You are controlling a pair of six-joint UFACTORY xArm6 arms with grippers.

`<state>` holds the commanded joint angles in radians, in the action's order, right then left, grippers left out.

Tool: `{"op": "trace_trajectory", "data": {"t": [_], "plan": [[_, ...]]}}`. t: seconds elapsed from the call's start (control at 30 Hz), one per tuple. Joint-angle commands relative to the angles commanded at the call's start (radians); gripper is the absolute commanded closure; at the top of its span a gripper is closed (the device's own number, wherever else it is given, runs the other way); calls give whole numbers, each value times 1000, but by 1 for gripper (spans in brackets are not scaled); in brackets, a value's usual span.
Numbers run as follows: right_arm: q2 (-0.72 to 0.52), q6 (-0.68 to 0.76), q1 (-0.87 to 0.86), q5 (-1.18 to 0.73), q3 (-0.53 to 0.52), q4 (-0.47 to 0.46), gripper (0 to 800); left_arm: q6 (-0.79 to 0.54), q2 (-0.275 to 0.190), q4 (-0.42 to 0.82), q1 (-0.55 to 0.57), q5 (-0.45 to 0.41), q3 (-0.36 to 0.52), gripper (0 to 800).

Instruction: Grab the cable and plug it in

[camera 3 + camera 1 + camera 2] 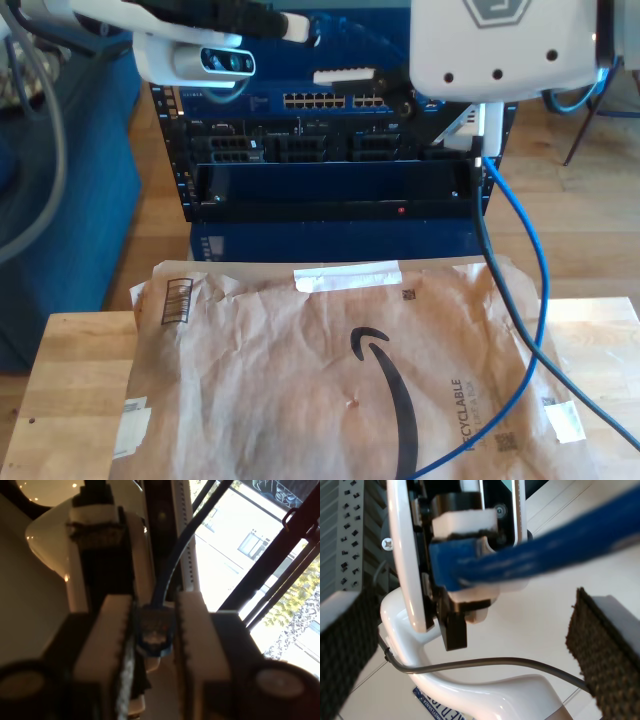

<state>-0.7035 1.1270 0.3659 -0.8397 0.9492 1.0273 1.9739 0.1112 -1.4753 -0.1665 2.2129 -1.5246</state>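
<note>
Blue cable (156, 630) plug, pinched in first hand (155, 635)

A sheet of brown paper (330, 380) lies on the desk (60, 400), covering most of it, with desk bare along the exterior view's left edge and right edge; behind the desk's far edge stands a rack of network gear (330, 170); the cable (530, 300) runs from the paper's near edge, toward the exterior view's right, up past the desk's far right corner to the arm above the rack's right end; a second cord (500, 290) hangs beside it and crosses it over the paper; in the first wrist view my first gripper (156, 630) has the cable's plug (156, 630) between its jaws; in the second wrist view the cable (545, 545) passes between the pads of my second gripper (470, 630), touching neither.
</note>
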Motion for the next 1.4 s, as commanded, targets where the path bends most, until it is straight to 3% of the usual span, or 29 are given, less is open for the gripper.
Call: {"op": "trace_trajectory", "data": {"t": [0.5,0.77,0.9,1.0,1.03,1.07,1.23,1.3,1.33,1.4], "plan": [[-3,2,0,6,-11,6,364,0,0,-12,-2,23,2,766],[-2,17,0,6,-11,12,576,-3,0,-12,-2,29,2,766],[-2,44,0,6,-9,11,598,-3,0,-12,-2,29,2,766],[-2,46,0,6,-9,11,667,-3,0,-12,-2,29,2,764],[-2,48,0,6,-11,12,710,-3,0,-12,-2,34,3,741],[-2,49,0,6,-9,12,721,-3,0,-14,-2,41,5,667],[0,75,-2,8,-9,14,760,2,3,-92,-3,58,9,475],[0,77,-5,8,-9,14,776,3,3,-94,-3,57,9,315],[2,77,-5,8,-11,14,787,5,3,-91,-3,52,8,291],[5,86,-8,9,-11,14,797,5,2,-91,-5,49,6,92]]}}
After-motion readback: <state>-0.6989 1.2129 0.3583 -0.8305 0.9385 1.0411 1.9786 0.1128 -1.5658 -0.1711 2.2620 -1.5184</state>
